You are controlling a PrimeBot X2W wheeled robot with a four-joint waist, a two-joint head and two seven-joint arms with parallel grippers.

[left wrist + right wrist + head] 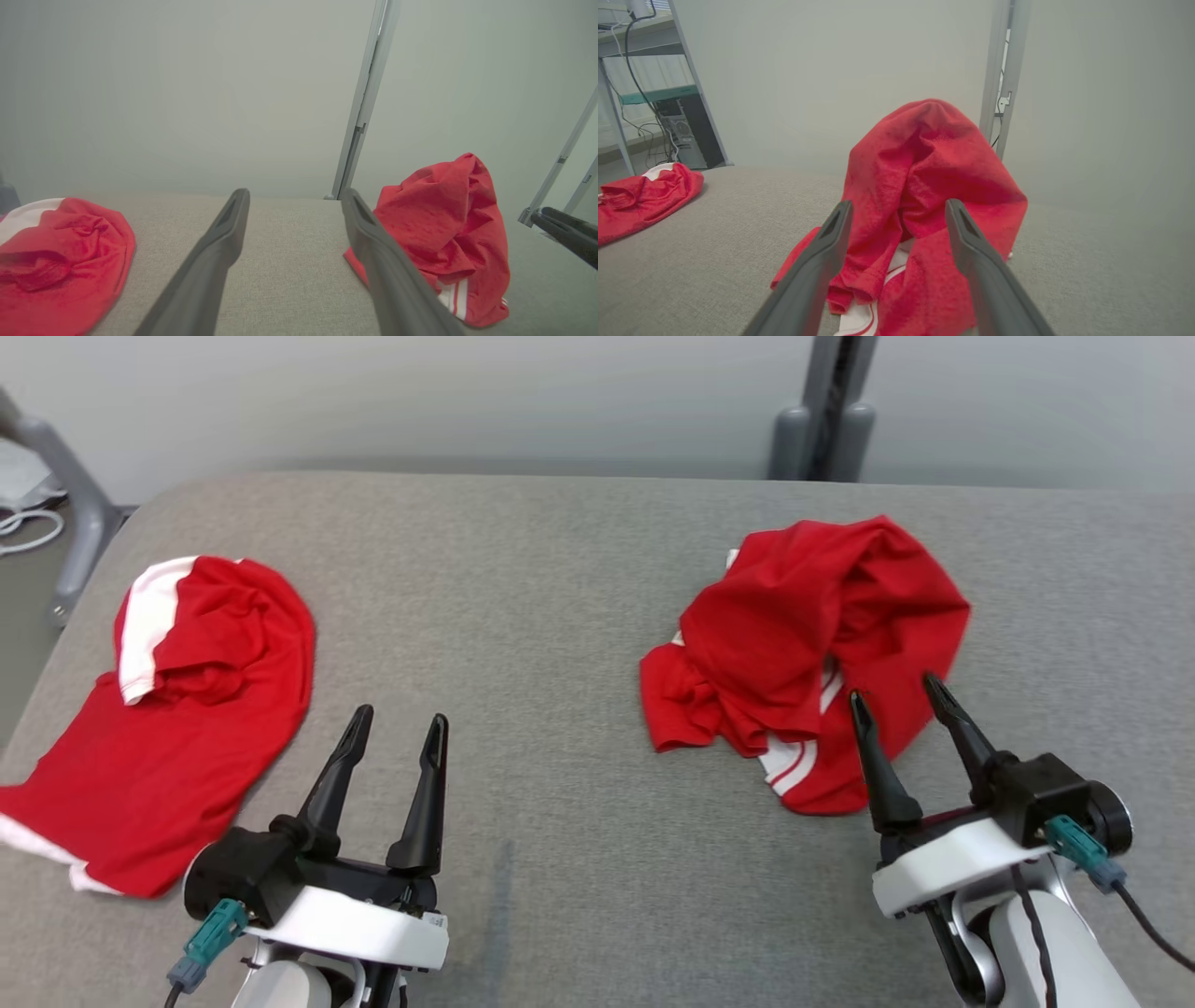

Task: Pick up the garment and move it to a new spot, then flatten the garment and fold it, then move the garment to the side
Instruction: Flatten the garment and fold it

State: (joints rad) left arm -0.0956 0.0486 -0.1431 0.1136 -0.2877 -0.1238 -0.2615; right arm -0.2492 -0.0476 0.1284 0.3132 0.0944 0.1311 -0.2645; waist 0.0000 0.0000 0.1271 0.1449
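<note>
Nearest us are our own two grippers. The left gripper (pixel 400 715) hangs with its fingers spread wide over the bare grey table (pixel 560 616), holding nothing. The right gripper (pixel 895 688) is likewise spread and empty.

Just ahead of the right fingertips lies the crumpled red garment (pixel 803 635). It is heaped up in a peak, with its white-striped edge on the side closest to those fingers. The right wrist view frames the heap between the two fingers. The tips do not touch the cloth. A second red garment (pixel 187 728) with a white band lies flatter, out beyond the left gripper's outer side and apart from it.

We judge the heap before the right gripper to be the piece to lift. It looks thin, light and limp, so it should sag and trail once raised. It is not fragile and should not be slippery. We would pinch a thick raised fold near the peak rather than a single loose layer at the edge.
</note>
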